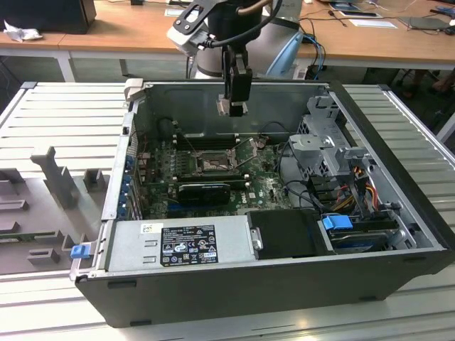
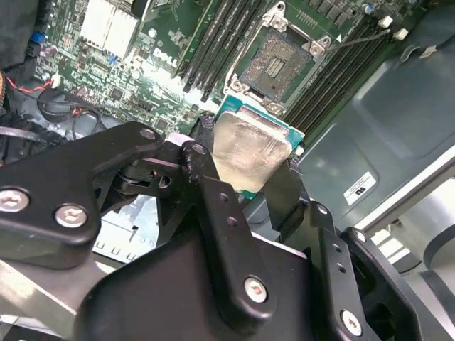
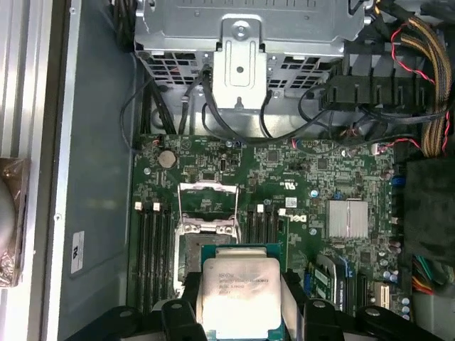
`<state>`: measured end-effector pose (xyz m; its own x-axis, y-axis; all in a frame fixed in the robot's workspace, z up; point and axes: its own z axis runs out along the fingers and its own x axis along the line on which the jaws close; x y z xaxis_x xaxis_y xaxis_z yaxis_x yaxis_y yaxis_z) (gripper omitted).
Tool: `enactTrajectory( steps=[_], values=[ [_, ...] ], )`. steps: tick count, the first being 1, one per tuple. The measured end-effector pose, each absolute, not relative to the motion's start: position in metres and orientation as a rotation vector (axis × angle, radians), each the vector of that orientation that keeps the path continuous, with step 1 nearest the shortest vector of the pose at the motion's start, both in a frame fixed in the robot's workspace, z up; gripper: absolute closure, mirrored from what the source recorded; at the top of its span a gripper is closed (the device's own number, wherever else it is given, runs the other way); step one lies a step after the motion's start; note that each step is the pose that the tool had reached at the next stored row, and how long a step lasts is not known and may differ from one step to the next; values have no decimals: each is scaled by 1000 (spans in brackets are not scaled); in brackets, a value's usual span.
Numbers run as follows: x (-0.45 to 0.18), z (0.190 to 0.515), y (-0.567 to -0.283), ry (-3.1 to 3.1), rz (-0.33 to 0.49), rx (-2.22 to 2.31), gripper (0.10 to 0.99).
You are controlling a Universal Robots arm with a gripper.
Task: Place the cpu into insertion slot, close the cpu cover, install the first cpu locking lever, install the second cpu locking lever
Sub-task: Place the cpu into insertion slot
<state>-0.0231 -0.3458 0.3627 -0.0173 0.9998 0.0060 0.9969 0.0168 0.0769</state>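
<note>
above the motherboard (image 1: 264, 186) of the open computer case (image 1: 213, 288), the gripper (image 1: 233, 108) pinches the cpu (image 3: 240, 290) by its edges, the silver top visible in both wrist views. beneath it the insertion slot (image 2: 274, 65) lies bare with its pin field exposed, and the cpu cover (image 3: 206, 201) stands open beside it.

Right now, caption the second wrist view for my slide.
The gripper holds the cpu above the motherboard, short of the uncovered insertion slot.
</note>
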Motion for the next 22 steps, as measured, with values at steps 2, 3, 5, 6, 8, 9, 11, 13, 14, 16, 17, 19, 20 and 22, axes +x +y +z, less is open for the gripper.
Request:
enactTrajectory(
  steps=[2, 3, 5, 6, 8, 9, 11, 13, 14, 16, 17, 19, 20, 22],
  values=[
    [-23, 361, -346, 2192, 90, 2179, 561],
    [-23, 361, -346, 2190, 90, 2181, 561],
    [-23, 360, -346, 2185, 88, 2187, 561],
    [-23, 360, -346, 2184, 88, 2188, 561],
    [-23, 359, -346, 2182, 89, 2189, 561],
    [-23, 359, -346, 2181, 88, 2190, 561],
    [-23, 359, -346, 2177, 88, 2194, 561],
    [-23, 358, -346, 2172, 88, 2199, 561],
    [-23, 358, -346, 2170, 88, 2201, 561],
    [-23, 357, -346, 2165, 87, 2206, 561],
    [-23, 357, -346, 2162, 87, 2208, 561],
    [-23, 356, -346, 2159, 86, 2211, 561],
    [-23, 354, -345, 2154, 84, 2215, 561],
    [-23, 350, -345, 2148, 82, 2219, 561]
  ],
)
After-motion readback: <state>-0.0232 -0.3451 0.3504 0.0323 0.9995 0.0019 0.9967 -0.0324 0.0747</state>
